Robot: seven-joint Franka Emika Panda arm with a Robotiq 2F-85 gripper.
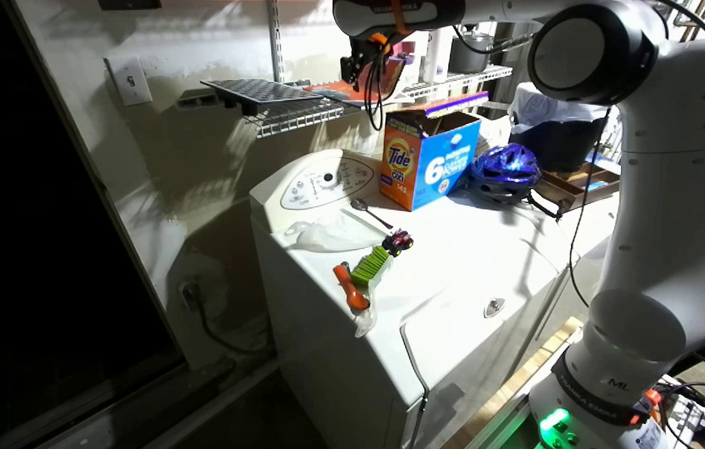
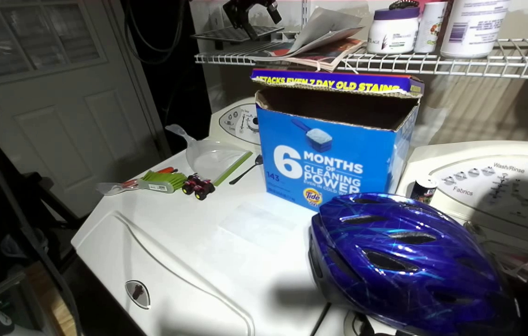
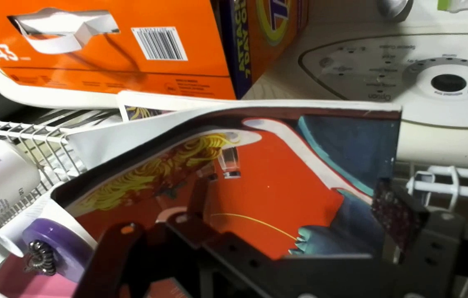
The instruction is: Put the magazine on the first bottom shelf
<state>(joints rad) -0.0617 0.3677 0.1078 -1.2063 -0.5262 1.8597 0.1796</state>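
The magazine (image 3: 267, 174) has an orange-red cover with dark blue and white patches and fills the middle of the wrist view. It lies on the wire shelf (image 2: 226, 59) above the washer and dryer, with one side curled up, as an exterior view shows (image 2: 327, 41). It also shows in an exterior view (image 1: 392, 78), partly behind the arm's cables. My gripper (image 3: 291, 196) is open, with its fingers wide apart over the magazine; whether they touch it I cannot tell. The gripper also shows in both exterior views (image 1: 352, 70) (image 2: 264, 27), near the magazine.
A Tide box (image 1: 430, 162) with an open top stands on the white dryer below the shelf. A black grid tray (image 1: 258, 91) and white bottles (image 2: 474, 28) flank the magazine on the shelf. A blue helmet (image 2: 404, 261), a green brush (image 1: 371, 265) and a toy (image 1: 397, 242) lie below.
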